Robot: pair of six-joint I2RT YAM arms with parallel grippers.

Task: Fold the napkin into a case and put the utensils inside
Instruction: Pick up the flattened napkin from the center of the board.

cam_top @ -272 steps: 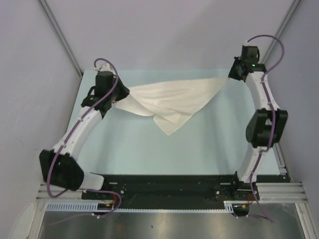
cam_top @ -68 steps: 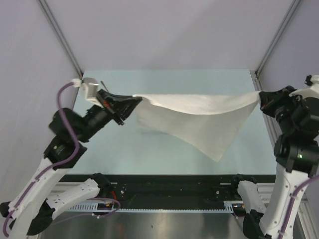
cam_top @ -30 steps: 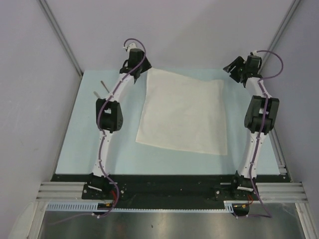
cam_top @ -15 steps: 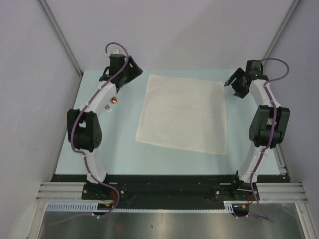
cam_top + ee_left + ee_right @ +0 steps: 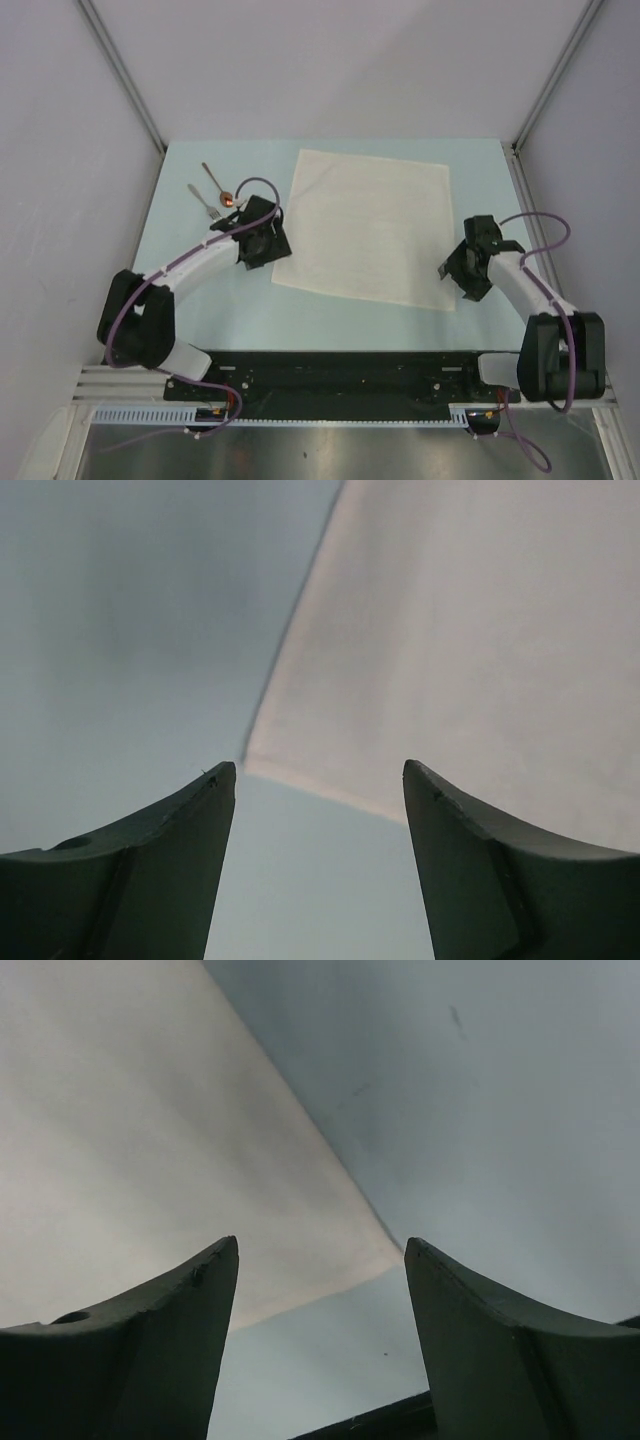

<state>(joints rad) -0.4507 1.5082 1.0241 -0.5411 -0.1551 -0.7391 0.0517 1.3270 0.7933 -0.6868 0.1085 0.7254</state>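
The napkin is lying flat and unfolded on the pale blue table, spread as 1 open square with faint creases. The left gripper is hovering just beside the napkin's near left corner, its 2 fingers standing wide apart and holding nothing; in the left wrist view that corner of the cloth is showing between the fingertips. The right gripper is hanging next to the near right corner, its jaws likewise spread wide and empty, with the cloth's edge running between them in the right wrist view. The fork and the spoon are lying side by side on the table, left of the napkin and apart from it.
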